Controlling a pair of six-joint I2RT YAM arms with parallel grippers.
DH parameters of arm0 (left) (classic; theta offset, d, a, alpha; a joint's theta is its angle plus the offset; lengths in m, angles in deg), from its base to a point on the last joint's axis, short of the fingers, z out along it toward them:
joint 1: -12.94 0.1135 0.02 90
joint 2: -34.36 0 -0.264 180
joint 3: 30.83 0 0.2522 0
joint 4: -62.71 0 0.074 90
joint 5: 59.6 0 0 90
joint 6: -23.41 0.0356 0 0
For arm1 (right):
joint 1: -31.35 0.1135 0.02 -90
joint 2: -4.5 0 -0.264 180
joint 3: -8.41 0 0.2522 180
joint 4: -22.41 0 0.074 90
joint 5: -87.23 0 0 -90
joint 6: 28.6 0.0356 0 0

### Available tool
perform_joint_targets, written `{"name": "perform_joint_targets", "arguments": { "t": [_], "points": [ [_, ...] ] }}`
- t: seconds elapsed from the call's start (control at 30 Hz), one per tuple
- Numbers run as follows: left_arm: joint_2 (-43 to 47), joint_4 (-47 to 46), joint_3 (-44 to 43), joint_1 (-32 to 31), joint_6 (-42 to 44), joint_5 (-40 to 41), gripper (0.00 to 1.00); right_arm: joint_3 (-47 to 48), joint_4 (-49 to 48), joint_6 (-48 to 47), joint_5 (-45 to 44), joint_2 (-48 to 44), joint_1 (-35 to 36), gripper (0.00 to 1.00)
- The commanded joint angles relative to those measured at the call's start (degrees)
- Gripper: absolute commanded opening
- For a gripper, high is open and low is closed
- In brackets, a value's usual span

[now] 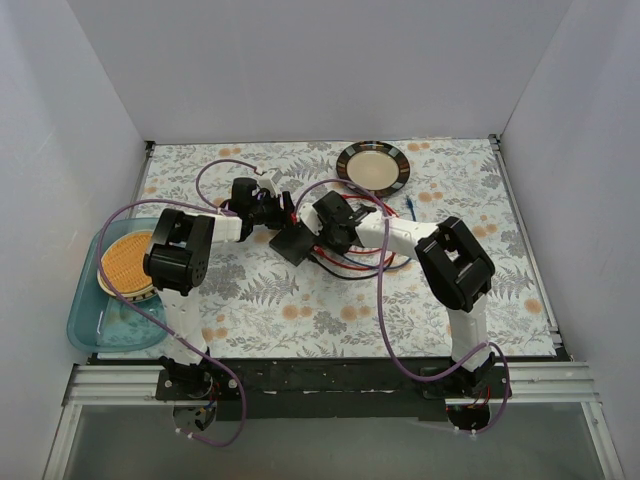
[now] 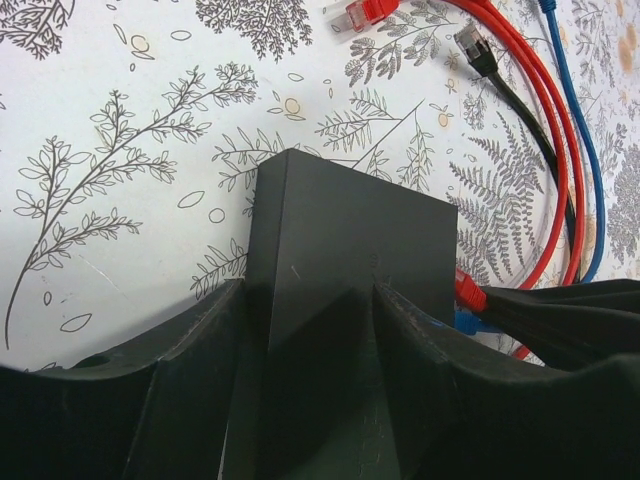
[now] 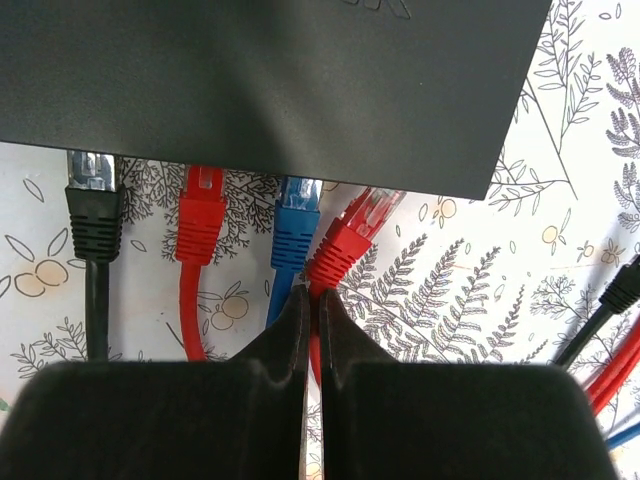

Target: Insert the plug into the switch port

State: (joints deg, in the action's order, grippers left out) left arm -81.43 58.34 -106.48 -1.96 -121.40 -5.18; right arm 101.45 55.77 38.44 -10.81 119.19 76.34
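Note:
The flat black switch box (image 1: 292,243) lies mid-table. My left gripper (image 2: 310,290) is part open around it, one finger (image 2: 200,335) on each side. In the right wrist view the box (image 3: 280,80) fills the top; its port row is hidden under its near edge. A black plug (image 3: 95,215), a red plug (image 3: 202,215) and a blue plug (image 3: 297,225) sit along that edge. My right gripper (image 3: 312,295) is shut on the red cable just behind a tilted red plug (image 3: 350,240), whose clear tip touches the box edge. I cannot tell how deep it sits.
A dark-rimmed round plate (image 1: 373,166) sits at the back. A blue tray (image 1: 105,300) with an orange plate (image 1: 128,262) is at the left edge. Loose red (image 2: 362,14) and black (image 2: 476,48) plugs and a blue cable (image 2: 585,130) trail right of the box.

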Motion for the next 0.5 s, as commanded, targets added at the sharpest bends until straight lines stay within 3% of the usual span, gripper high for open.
{"name": "perform_joint_targets", "arguments": {
  "t": [0.0,0.47],
  "points": [
    [-0.58,2.31,0.63,-3.83,-0.48,-10.13,0.51,-0.01,-13.7,-1.29,6.97,-4.56,0.36,0.01],
    [-1.99,0.2,-0.95,-4.26,1.89,-16.1,0.54,-3.61,-10.28,-7.89,12.78,-8.61,-0.34,0.01]
  ]
}}
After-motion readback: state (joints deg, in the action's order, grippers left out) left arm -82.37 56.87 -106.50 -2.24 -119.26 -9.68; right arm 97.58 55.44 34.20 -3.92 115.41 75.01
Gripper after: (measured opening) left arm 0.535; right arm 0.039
